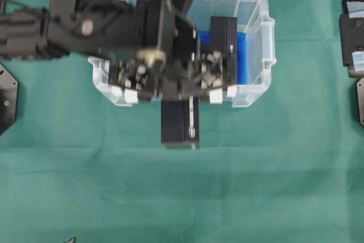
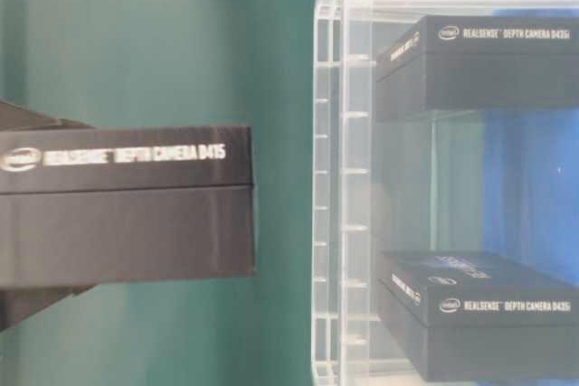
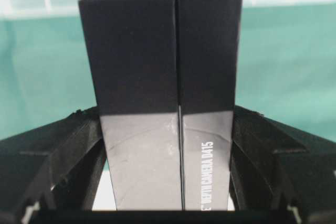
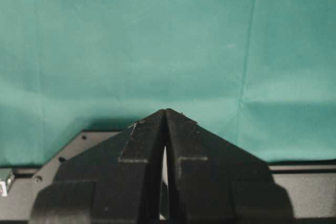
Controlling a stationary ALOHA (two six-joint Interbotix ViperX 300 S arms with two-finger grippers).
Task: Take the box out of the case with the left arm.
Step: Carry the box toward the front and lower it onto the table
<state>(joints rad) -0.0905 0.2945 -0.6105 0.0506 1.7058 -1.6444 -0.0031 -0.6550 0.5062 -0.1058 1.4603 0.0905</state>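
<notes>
Left gripper (image 3: 168,182) clamped on a black box (image 3: 163,77), apparently outside the clear case (image 1: 256,44), right gripper (image 4: 165,116) closed, empty

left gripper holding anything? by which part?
Yes: the left gripper clamps a black box by its two long sides, near the middle. Right gripper holds nothing.

The box (image 2: 127,205) in my fingers (image 3: 68,161) reads "RealSense Depth Camera D415"; two boxes in the case (image 2: 339,223) read "RealSense Depth Camera D435i".
</notes>
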